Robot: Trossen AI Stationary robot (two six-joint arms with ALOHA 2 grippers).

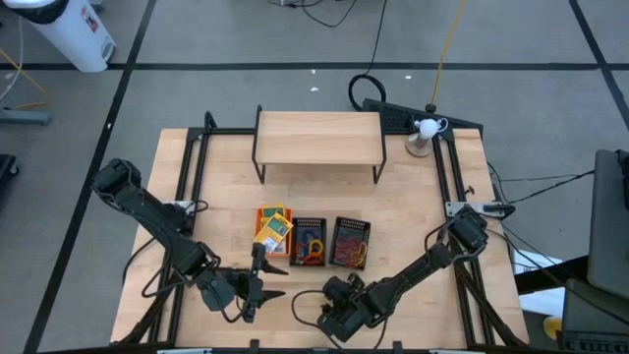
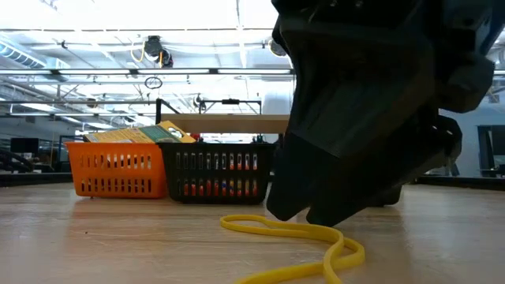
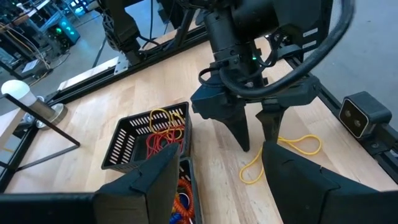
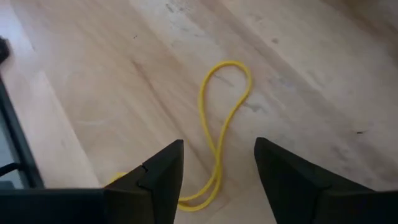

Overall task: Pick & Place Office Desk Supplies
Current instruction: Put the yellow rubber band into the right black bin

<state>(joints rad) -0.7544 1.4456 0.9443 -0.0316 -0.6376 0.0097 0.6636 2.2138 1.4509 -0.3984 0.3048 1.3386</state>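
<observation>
A yellow rubber-band loop (image 4: 217, 106) lies flat on the wooden table near its front edge (image 3: 292, 149) (image 2: 300, 235). My right gripper (image 4: 217, 146) (image 3: 258, 137) points steeply down over it, open, one finger on each side of the band's middle. Whether the tips touch the band, I cannot tell. My left gripper (image 3: 217, 186) (image 1: 257, 293) hovers open to the left of it, holding nothing. Behind stand an orange mesh bin (image 1: 274, 234) with yellow-and-green packs (image 2: 138, 134) and two black mesh bins (image 1: 309, 241) (image 1: 351, 243), the left with coloured spiral cords, the right with coloured rubber bands.
A light wooden shelf with black legs (image 1: 319, 138) stands at the far side, with a small lamp-like stand (image 1: 425, 133) to its right. Black frame rails (image 1: 192, 177) run along both table sides. Bare wood lies between the bins and the front edge.
</observation>
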